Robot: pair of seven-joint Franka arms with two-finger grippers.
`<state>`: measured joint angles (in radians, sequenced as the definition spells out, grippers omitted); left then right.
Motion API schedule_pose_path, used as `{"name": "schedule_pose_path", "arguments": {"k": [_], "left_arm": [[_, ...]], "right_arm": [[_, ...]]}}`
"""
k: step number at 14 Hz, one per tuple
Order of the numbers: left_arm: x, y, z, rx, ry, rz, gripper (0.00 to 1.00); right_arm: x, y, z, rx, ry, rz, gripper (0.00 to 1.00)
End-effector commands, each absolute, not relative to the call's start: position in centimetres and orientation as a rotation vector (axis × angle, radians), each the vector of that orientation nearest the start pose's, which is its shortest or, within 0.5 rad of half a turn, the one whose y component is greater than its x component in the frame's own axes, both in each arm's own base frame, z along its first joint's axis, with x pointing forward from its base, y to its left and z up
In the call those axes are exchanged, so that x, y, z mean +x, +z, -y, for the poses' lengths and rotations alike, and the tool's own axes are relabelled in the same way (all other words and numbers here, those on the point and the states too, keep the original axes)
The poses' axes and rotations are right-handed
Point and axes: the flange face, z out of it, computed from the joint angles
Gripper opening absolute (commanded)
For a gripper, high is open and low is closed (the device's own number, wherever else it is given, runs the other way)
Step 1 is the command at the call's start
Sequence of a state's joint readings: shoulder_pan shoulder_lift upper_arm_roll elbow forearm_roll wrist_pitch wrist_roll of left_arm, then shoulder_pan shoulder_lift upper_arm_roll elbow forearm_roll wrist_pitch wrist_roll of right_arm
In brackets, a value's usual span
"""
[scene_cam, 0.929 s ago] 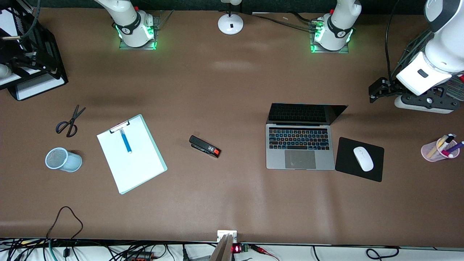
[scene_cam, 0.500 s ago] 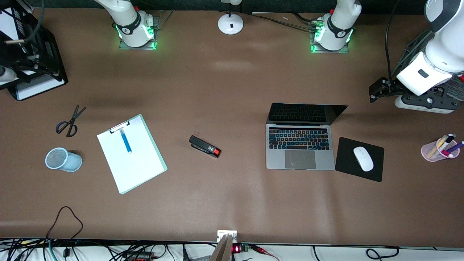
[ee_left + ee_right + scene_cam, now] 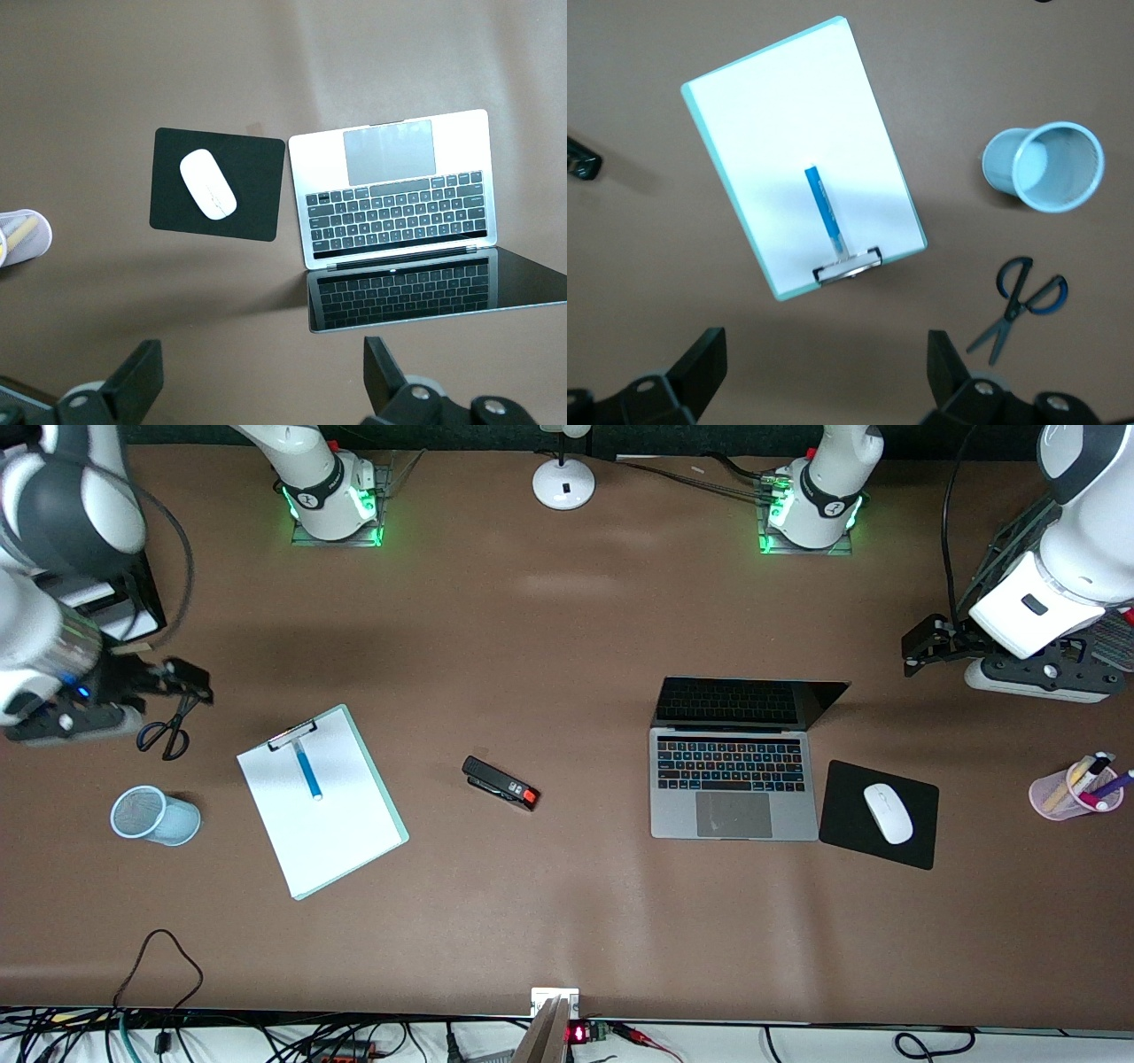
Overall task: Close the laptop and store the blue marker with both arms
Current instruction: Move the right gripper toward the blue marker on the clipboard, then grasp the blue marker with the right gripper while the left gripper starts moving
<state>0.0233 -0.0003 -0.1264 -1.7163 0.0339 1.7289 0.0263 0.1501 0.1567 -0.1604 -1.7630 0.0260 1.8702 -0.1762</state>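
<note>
With both pairs of fingers apart and empty, my right gripper (image 3: 182, 682) hung over the scissors (image 3: 168, 722) beside the clipboard (image 3: 337, 833) bearing the blue marker (image 3: 307, 770), whose long axis ran toward its clip, while my left gripper (image 3: 921, 646) waited near the open laptop (image 3: 735, 779).

Laptop (image 3: 396, 190) open, screen black, keys lit. Black mouse pad (image 3: 252, 190) w/ white mouse (image 3: 208, 183) just beside it. Left gripper (image 3: 264, 379) fingers spread wide over bare table.
</note>
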Motion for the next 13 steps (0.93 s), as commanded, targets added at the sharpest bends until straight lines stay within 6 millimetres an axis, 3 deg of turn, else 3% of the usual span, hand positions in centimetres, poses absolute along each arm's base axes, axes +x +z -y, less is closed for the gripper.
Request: {"name": "schedule_pose_path", "arguments": {"k": [1,4,8,13], "left_arm": [[56.3,57.3,5.3,-3.110,-0.023,-0.235,1.00],[56.5,57.1,5.1,-3.109,-0.025,-0.228,1.00],[56.6,56.9,4.7,-3.107,-0.018,-0.203,1.00],[56.6,56.8,4.7,-3.107,-0.011,-0.198,1.00]], "right_arm": [[61.0,43.6,-0.2,-3.106,0.051,0.375,1.00],[62.1,39.2,-0.2,-3.098,-0.004,0.549,1.00],[62.9,33.0,0.1,-3.111,-0.010,0.579,1.00],[63.2,28.8,-1.6,-3.072,0.041,0.766,0.94]]}}
